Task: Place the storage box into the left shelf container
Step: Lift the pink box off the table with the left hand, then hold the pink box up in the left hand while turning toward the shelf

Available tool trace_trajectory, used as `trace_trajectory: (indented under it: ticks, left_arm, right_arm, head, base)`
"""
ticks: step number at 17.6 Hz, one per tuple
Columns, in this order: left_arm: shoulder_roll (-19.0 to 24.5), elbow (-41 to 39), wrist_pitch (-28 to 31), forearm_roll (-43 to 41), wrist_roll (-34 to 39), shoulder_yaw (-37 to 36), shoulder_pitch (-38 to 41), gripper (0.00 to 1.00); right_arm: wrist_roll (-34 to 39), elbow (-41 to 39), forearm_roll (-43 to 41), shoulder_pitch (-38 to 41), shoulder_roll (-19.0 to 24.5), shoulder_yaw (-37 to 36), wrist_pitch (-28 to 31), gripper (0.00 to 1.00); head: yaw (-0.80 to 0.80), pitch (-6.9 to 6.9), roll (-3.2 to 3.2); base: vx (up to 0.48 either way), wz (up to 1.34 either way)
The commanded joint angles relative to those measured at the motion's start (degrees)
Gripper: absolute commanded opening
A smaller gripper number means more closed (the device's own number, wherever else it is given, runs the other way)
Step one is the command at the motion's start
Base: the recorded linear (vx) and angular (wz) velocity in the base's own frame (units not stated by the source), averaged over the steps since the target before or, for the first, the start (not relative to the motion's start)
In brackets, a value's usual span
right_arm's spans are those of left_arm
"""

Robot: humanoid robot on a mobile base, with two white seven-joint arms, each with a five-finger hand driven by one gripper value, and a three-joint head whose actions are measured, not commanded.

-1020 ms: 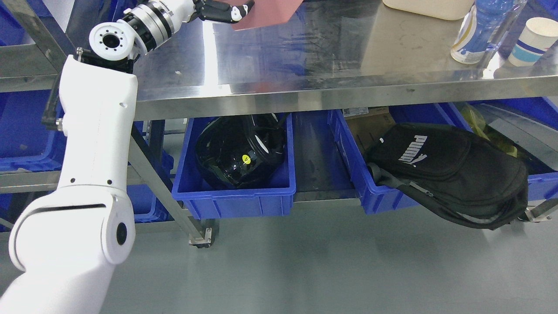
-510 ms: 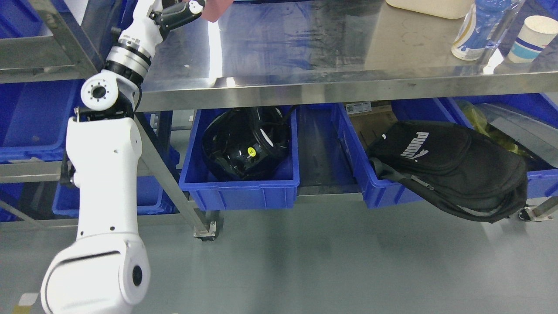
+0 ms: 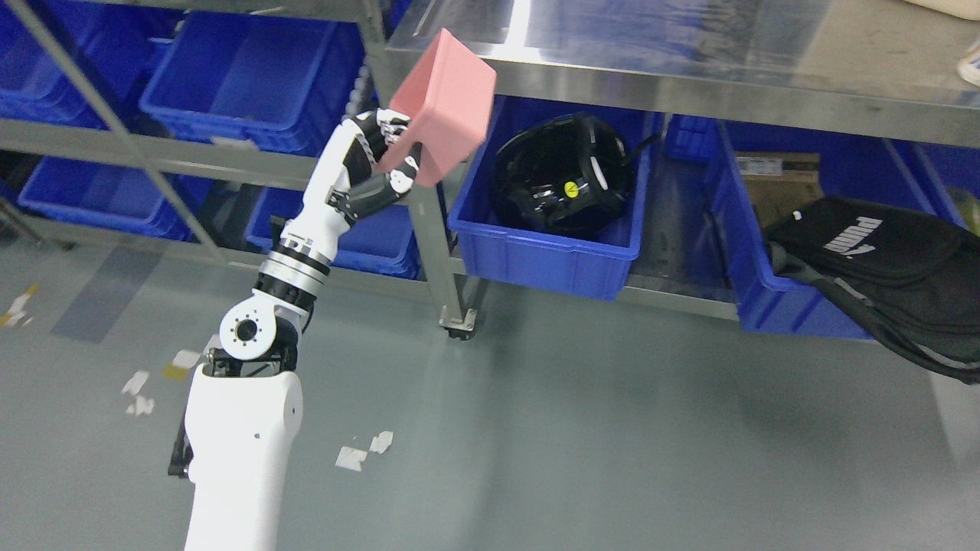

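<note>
One left robot hand (image 3: 379,164) grasps a pink rectangular plastic storage box (image 3: 444,103), tilted. It is held beside the steel counter (image 3: 689,84), right of the blue shelf bins (image 3: 245,76).

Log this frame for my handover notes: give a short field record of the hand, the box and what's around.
left hand: shut on the pink storage box, held up tilted
right hand: not in view
target: blue shelf containers at upper left, box not yet in one
under steel table: blue bin holding a black helmet
far right: black bag

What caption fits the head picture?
Left hand holds a pink storage box up beside blue shelf bins.
</note>
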Motion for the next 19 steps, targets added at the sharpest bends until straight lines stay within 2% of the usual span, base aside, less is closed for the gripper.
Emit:
trace_trajectory:
  ticks: [1,10,19]
  left_arm:
    - [0.76,-14.3,-1.58,1.47,-2.76,-13.18,8.73,0.02]
    - [0.76,-14.48,-4.39,1.56,-1.71,-13.0,12.78,0.02]
    - [0.76,-14.48,-4.4,1.56,-1.53,-11.6,13.92,0.0]
  right_arm:
    - [0.04,-1.0,-0.18,0.42,-1.0,0.0,-0.04,1.0]
    - [0.04,-1.0,-0.18,0.42,-1.0,0.0,-0.04,1.0]
    - [0.04,-1.0,-0.09,0.42,-1.0,0.0,-0.04,1.0]
  head:
    - [0.0,0.0,0.0]
    - [0.0,0.03,0.0]
    - [0.0,0.05,0.0]
  base:
    - [-0.321,0.66]
    - [-0.164,0.87]
    - [0.057,0.76]
